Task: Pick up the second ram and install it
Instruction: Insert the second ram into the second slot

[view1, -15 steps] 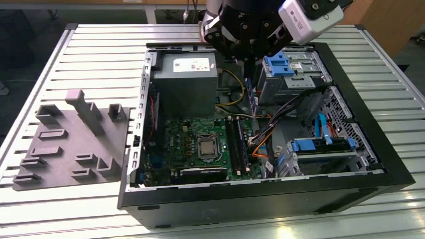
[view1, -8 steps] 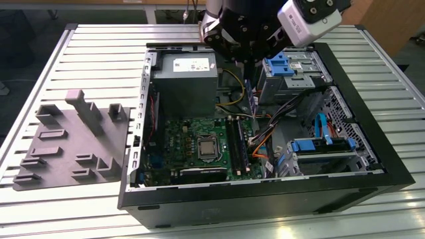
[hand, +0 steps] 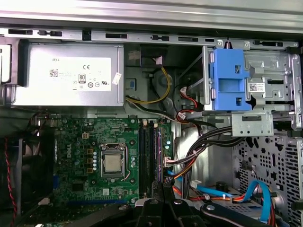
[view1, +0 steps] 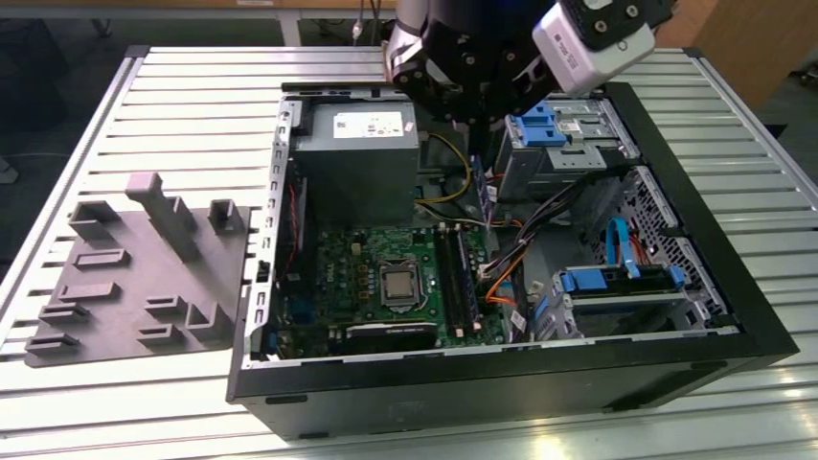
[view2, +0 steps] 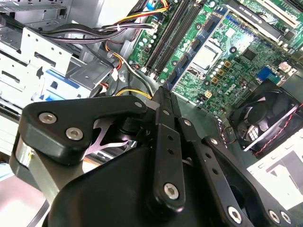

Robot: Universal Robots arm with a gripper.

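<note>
Gripper (view2: 164, 101) hangs above the open computer case (view1: 511, 383). In the second wrist view its jaws are drawn together on a thin dark stick seen at a slant, the second ram (view1: 484, 187). In the exterior view the ram hangs upright below the arm and shows a blue-green edge. It is clear of the board, in the gap between the power supply (view1: 358, 163) and the drive cage (view1: 562, 144). It sits at 12 o'clock of the memory slots (view1: 458, 278).

Case contents, exterior view:
- The green motherboard (view1: 371, 278) lies on the case floor, with the processor (view1: 398, 285) near its middle.
- The long black memory slots run along the motherboard at 3 o'clock of the processor.
- The grey power supply sits at 12 o'clock of the motherboard.
- The drive cage, with blue plastic brackets (view1: 537, 125), stands at 3 o'clock of the power supply.
- Bundled cables (view1: 537, 230) in yellow, red, orange and black run between the cage and the board.
- A black fan (view2: 262, 120) with red and black leads appears in the second wrist view, beside the motherboard.

A grey tray (view1: 128, 287) of moulded blocks rests on the slatted counter (view1: 192, 96), at 9 o'clock of the case.

Labelling: the power supply carries a white printed label (hand: 71, 73) and a small tag next to it. The drive cage bears a small white coded sticker (hand: 257, 87).
</note>
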